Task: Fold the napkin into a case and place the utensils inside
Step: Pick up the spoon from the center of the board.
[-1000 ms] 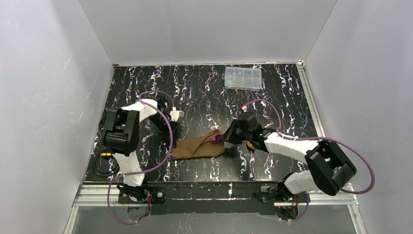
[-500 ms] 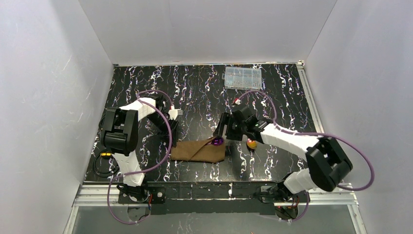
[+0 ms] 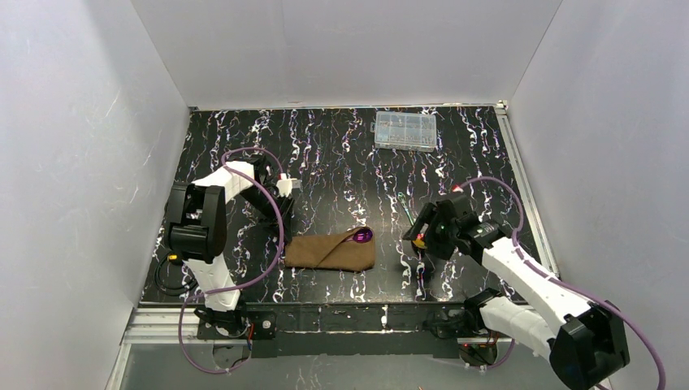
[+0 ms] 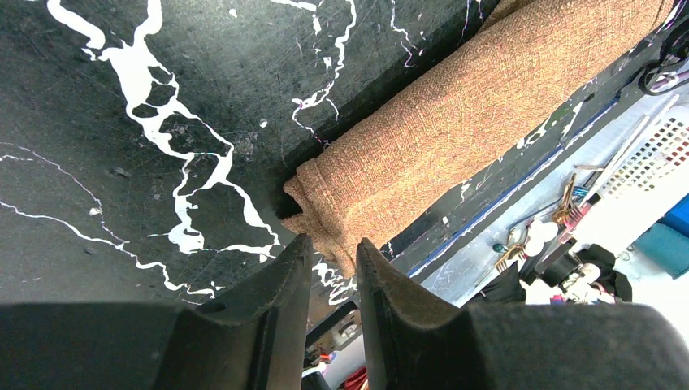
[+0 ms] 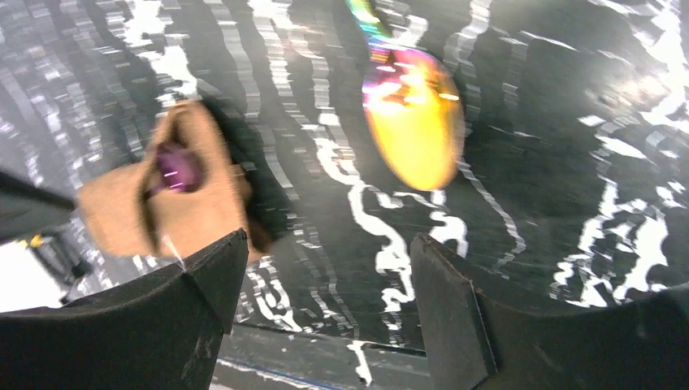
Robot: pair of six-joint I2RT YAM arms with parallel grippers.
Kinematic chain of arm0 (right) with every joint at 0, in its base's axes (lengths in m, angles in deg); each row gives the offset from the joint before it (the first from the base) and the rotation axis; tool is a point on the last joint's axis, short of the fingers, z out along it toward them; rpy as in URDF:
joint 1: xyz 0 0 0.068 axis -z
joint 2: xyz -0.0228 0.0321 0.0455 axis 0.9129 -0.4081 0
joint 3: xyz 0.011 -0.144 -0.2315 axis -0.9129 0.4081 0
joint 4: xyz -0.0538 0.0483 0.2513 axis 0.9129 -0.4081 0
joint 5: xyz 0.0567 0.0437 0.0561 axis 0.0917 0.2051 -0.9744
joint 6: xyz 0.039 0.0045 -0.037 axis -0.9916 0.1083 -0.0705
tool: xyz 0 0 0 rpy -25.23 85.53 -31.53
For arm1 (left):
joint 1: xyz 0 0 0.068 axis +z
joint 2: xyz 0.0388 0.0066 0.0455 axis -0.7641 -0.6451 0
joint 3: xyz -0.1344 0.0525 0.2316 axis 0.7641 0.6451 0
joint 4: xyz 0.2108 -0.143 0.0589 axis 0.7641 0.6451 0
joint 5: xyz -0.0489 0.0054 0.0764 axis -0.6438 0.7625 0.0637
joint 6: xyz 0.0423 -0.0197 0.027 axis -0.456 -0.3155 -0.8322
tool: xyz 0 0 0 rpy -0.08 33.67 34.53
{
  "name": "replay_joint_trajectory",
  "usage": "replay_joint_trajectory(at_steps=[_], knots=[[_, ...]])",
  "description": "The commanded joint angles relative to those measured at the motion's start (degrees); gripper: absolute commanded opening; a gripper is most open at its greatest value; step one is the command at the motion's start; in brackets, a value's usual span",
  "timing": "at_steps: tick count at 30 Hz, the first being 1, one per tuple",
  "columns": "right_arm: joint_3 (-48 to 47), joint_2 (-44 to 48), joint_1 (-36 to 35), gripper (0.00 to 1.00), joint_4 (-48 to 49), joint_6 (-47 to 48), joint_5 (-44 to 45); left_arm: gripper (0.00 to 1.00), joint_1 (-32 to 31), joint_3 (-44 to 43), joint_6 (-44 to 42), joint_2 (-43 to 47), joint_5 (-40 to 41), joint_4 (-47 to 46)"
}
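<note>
The brown napkin (image 3: 329, 252) lies folded into a flat sleeve near the table's front. The purple-headed utensil (image 3: 362, 236) pokes out of its right end. The gold-orange-headed utensil (image 3: 419, 240) lies on the black table to the right of it. My right gripper (image 3: 424, 227) hovers over that one, open and empty. The right wrist view shows the gold head (image 5: 410, 114) ahead of my right gripper (image 5: 325, 252), with the napkin (image 5: 199, 207) at left. My left gripper (image 4: 329, 244) stands narrowly open, its tips at the napkin's (image 4: 455, 138) left corner.
A clear plastic compartment box (image 3: 405, 130) sits at the back of the table. White walls close in three sides. A metal rail (image 3: 357, 321) runs along the front edge by the arm bases. Purple cables loop from both arms.
My right gripper has opened, left the purple utensil in the napkin and swung right over the gold-orange one. The napkin has settled flat. The left arm has barely moved.
</note>
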Motion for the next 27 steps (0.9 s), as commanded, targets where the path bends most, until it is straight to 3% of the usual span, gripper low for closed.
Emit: replay_joint_trajectory(at_steps=[1, 10, 20, 22, 26, 27], knots=[[5.5, 1.1, 3.4, 0.81, -1.7, -5.1, -2.1, 0.26, 0.2, -0.5, -0.6, 2.4, -1.6, 1.7], [10.2, -1.2, 8.8, 0.78, 7.2, -9.2, -1.2, 0.26, 0.2, -0.4, -0.4, 1.7, -2.1, 1.4], [15.3, -5.0, 10.3, 0.59, 18.0, -14.9, 0.6, 0.25, 0.2, -1.1, -1.1, 2.2, -1.8, 1.7], [15.5, -4.3, 10.5, 0.49, 18.9, -15.3, 1.5, 0.25, 0.2, -0.9, -1.4, 2.1, -1.7, 1.7], [13.5, -2.4, 11.2, 0.07, 18.0, -12.9, 3.0, 0.25, 0.3, -0.1, -1.7, 2.0, -1.7, 1.7], [11.9, -1.9, 11.3, 0.01, 16.8, -10.8, 3.6, 0.25, 0.2, 0.0, -1.7, 2.1, -1.7, 1.7]])
